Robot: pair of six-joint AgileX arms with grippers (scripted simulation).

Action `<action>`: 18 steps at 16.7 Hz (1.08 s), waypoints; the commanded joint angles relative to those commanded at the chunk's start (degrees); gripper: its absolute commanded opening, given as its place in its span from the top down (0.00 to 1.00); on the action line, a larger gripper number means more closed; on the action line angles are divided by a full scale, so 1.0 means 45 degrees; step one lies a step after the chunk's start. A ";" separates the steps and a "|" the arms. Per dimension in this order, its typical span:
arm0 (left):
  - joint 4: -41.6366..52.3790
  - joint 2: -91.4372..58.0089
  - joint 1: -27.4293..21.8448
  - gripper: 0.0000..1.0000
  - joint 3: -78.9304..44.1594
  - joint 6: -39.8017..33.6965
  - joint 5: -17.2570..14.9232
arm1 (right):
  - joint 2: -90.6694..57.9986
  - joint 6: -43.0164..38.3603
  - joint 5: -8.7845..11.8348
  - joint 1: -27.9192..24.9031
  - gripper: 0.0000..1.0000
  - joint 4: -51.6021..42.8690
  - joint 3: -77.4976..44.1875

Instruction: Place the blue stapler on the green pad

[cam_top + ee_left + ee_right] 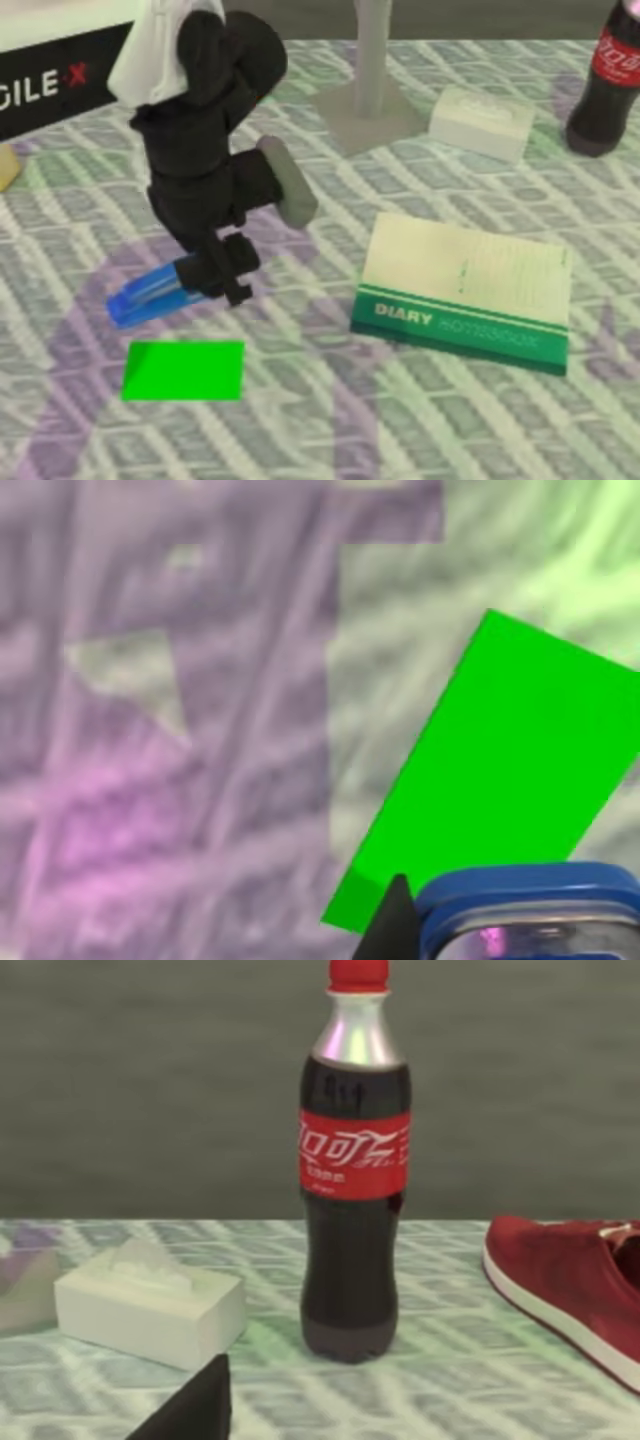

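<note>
My left gripper is shut on the blue stapler, holding it by its right end; the stapler's free end points left. The stapler hangs just behind the far edge of the green pad, which lies flat on the patterned cloth near the front left. In the left wrist view the stapler's blue end sits beside one black fingertip, with the green pad beyond it. My right gripper is out of the top view; it stands open and holds nothing.
A "DIARY" notebook lies right of centre. Behind it are a white tissue box, a cola bottle and a grey stand. The black-and-white thing far left is part of my left arm. A red shoe lies near the bottle.
</note>
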State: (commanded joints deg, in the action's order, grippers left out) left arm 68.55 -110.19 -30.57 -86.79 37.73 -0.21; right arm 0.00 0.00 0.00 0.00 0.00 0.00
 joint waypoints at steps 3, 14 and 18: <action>-0.0316 0.0693 -0.0831 1.00 0.0821 0.2600 0.0011 | 0.0000 0.0000 0.0000 0.0000 0.00 0.0000 0.0000; -0.0804 0.1199 -0.1322 1.00 0.1575 0.4265 0.0047 | 0.0000 0.0000 0.0000 0.0000 0.00 0.0000 0.0000; -0.2669 0.0820 -0.0992 1.00 0.2991 0.4551 0.0046 | 0.0000 0.0000 0.0000 0.0000 0.00 0.0000 0.0000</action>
State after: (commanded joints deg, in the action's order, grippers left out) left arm 56.54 -106.50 -35.04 -73.33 58.21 -0.01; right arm 0.00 0.00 0.00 0.00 0.00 0.00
